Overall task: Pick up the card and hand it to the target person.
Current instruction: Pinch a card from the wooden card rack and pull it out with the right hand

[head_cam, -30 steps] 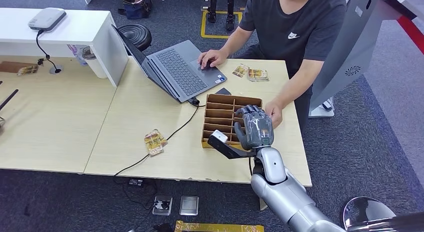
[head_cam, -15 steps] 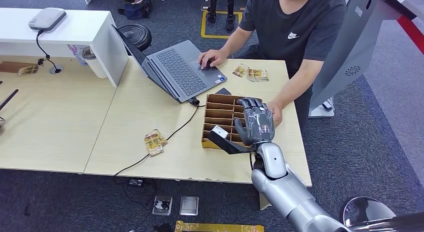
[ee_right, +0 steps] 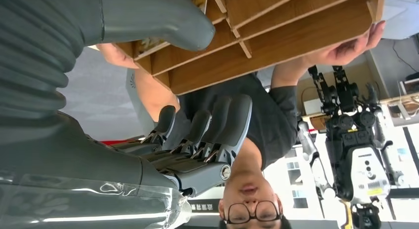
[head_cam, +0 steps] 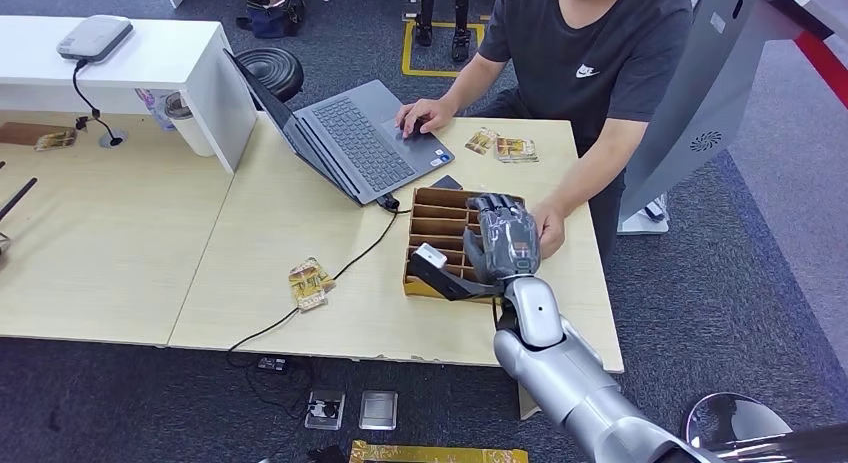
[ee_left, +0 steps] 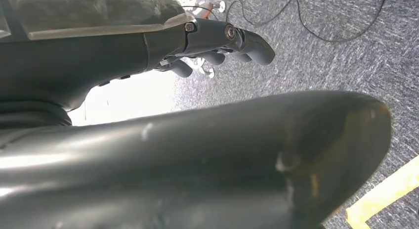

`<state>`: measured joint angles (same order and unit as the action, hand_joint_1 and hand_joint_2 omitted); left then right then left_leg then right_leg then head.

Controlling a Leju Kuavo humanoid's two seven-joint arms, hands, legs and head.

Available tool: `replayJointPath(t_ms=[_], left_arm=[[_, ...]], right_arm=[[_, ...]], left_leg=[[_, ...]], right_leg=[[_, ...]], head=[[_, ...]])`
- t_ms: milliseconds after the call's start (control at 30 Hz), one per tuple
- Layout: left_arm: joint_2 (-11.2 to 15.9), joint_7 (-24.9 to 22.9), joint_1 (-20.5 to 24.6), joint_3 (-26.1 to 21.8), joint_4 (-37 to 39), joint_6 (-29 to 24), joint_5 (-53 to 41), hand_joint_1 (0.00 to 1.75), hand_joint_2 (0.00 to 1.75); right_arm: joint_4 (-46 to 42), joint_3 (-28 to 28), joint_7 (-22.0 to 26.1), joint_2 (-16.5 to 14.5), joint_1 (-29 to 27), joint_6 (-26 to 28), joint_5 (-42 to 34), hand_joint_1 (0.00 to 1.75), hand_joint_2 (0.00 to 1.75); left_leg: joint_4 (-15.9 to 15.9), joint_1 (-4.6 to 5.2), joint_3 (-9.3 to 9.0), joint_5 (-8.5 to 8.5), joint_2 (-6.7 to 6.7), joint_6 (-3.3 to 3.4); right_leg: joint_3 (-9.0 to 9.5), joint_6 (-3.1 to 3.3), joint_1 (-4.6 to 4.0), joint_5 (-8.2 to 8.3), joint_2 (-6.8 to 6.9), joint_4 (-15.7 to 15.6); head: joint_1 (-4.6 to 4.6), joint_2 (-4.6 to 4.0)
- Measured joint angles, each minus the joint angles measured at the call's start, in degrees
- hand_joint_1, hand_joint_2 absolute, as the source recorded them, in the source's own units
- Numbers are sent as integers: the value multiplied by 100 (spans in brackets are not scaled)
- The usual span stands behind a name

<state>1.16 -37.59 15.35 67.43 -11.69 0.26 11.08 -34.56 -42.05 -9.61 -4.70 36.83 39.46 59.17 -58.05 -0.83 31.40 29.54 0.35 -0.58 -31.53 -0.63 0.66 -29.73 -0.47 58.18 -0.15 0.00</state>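
One right hand [head_cam: 505,241] hovers empty, fingers apart, over one wooden divider box [head_cam: 440,223]; three card clusters lie on the counter [head_cam: 280,213].

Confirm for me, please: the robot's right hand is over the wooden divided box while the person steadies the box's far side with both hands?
Not both hands. In the head view one of the person's hands rests at the wooden divided box, the other on the grey laptop. The right hand is over the box.

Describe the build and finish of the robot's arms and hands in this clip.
The right arm is smooth silver with rounded joint housings. The right hand is dark grey with a glossy clear film on its back, a ribbed grey cover and a thick grey thumb. The left hand has the same film and dark fingers with visible pivot screws.
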Motion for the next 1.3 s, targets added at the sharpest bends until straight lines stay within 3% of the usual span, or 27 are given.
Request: replayJointPath(t_ms=[367, 733, 867, 1300], left_arm=[[0, 38, -15, 1, 0, -7, -72, 0, 0], [0, 54, 30, 60, 0, 106, -302, 0, 0], [0, 58, 56, 114, 0, 132, -356, 0, 0], [-32, 59, 131, 199, -2, 171, -514, 0, 0]], right_arm=[[270, -22, -86, -55, -7, 15, 22, 82, 175], [304, -16, -248, 115, -104, 24, 21, 91, 175], [304, -11, -299, 184, -136, 25, 63, 175, 175], [300, -5, -186, 257, -213, 24, 22, 175, 175]], left_leg=[[0, 0, -1, 0, 0, 0], [-1, 0, -4, 0, 0, 0], [-1, 0, -4, 0, -1, 0], [-1, 0, -11, 0, -2, 0]], right_leg=[[0, 0, 0, 0, 0, 0], [0, 0, 0, 0, 0, -1], [0, 0, 0, 0, -1, -1], [5, 0, 0, 0, -1, -1]], head=[[-1, 0], [1, 0], [1, 0], [0, 0]])
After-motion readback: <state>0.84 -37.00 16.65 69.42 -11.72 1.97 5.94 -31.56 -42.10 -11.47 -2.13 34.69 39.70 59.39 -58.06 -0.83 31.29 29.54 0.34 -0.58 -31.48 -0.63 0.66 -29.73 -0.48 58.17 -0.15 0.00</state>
